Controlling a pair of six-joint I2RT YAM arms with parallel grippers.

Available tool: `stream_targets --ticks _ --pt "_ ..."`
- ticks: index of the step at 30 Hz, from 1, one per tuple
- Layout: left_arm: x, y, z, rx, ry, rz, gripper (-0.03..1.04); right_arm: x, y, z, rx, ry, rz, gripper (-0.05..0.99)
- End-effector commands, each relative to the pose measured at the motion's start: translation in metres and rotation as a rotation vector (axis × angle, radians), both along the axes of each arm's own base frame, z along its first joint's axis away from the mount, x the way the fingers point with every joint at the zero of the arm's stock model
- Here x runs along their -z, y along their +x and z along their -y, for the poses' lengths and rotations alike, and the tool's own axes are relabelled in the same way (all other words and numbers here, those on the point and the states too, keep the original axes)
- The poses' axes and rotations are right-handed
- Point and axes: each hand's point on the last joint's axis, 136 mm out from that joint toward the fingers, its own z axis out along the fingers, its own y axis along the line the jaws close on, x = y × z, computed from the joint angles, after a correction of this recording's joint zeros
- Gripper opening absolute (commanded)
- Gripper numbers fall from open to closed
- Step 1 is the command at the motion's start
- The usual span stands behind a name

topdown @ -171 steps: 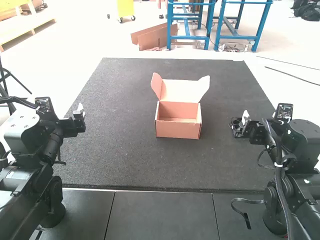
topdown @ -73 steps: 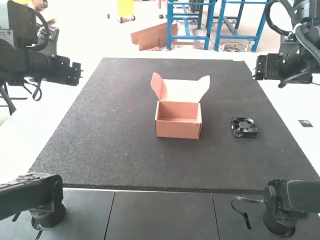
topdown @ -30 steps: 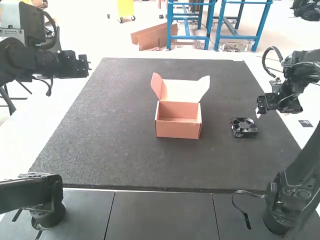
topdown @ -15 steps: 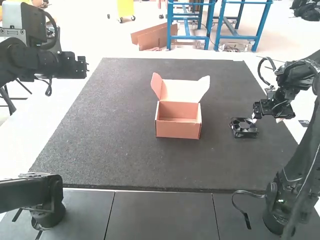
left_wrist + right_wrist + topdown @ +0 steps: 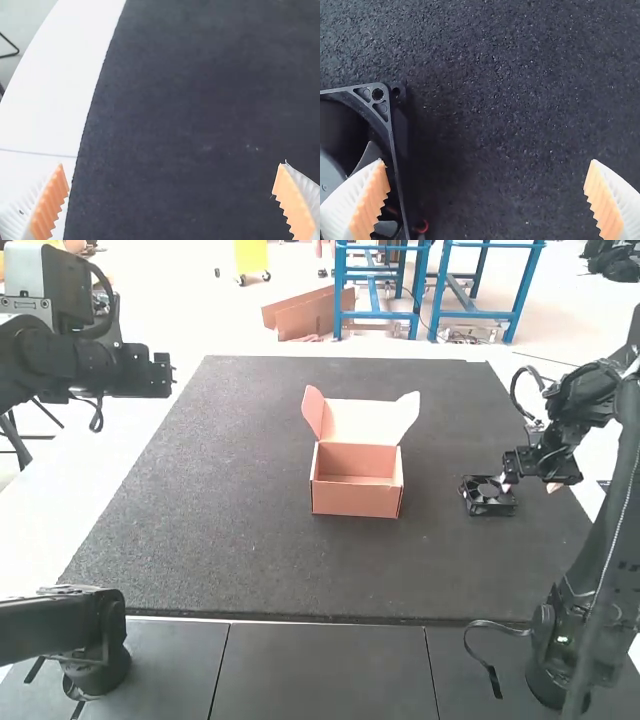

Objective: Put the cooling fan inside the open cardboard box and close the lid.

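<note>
The black square cooling fan (image 5: 487, 495) lies flat on the dark mat, to the right of the open cardboard box (image 5: 356, 483). The box's lid (image 5: 365, 417) stands up at its back. My right gripper (image 5: 512, 480) hangs open just over the fan's right edge. In the right wrist view, the open right gripper (image 5: 485, 200) has one orange pad over the fan (image 5: 399, 135) and the other over bare mat. My left gripper (image 5: 168, 373) is held high at the mat's far left edge; the left wrist view shows the left gripper (image 5: 170, 210) open with nothing between its pads.
The black mat (image 5: 250, 530) covers most of the table, with white tabletop (image 5: 50, 100) along its left and right sides. A small dark tag (image 5: 610, 486) lies on the white surface right of the mat.
My right gripper has come down and forward to the fan's right edge. The left arm has risen and moved a little sideways. Box and fan have not moved.
</note>
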Motion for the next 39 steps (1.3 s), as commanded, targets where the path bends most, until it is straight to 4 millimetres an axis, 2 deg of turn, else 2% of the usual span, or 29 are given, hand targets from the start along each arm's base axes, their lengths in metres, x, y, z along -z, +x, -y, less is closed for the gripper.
stream_targets --ticks 1,3,8,10,16,19,23,26,28,33,36,39 --pt "-0.001 0.001 0.000 0.002 0.014 0.004 0.97 -0.003 0.006 0.007 0.023 -0.017 0.002 0.90" --pt "-0.001 0.001 0.000 0.003 0.015 0.004 0.97 0.001 0.001 0.005 0.023 -0.011 -0.025 0.89" --pt "-0.001 0.001 0.000 0.005 0.019 0.005 0.97 0.010 -0.014 0.002 0.037 0.008 -0.093 0.78" --pt "-0.002 0.001 0.000 0.005 0.021 0.006 0.97 0.011 -0.019 0.000 0.038 0.015 -0.112 0.68" --pt "-0.004 0.001 0.000 0.010 0.029 0.008 0.97 0.016 -0.028 -0.005 0.048 0.043 -0.142 0.23" --pt "-0.005 0.000 -0.001 0.009 0.033 0.009 0.97 0.020 -0.033 -0.008 0.054 0.055 -0.153 0.06" --pt "-0.005 -0.002 -0.001 0.013 0.037 0.004 0.97 0.022 -0.036 -0.012 0.060 0.068 -0.159 -0.01" --pt "-0.004 -0.003 0.000 0.014 0.037 0.000 0.97 0.019 -0.033 -0.017 0.095 0.102 -0.142 -0.01" --pt "-0.002 -0.004 0.000 0.015 0.038 -0.004 0.97 0.008 -0.028 -0.022 0.089 0.132 -0.108 -0.01" --pt "0.000 -0.005 0.000 0.016 0.040 -0.013 0.97 -0.038 -0.018 -0.025 0.055 0.109 0.031 -0.01" --pt "0.005 -0.007 0.001 0.023 0.038 -0.021 0.97 -0.064 -0.023 -0.038 0.040 0.143 0.083 -0.01" --pt "0.009 -0.009 0.009 0.049 0.038 -0.029 0.97 -0.091 -0.036 -0.056 0.107 0.216 0.113 -0.01"
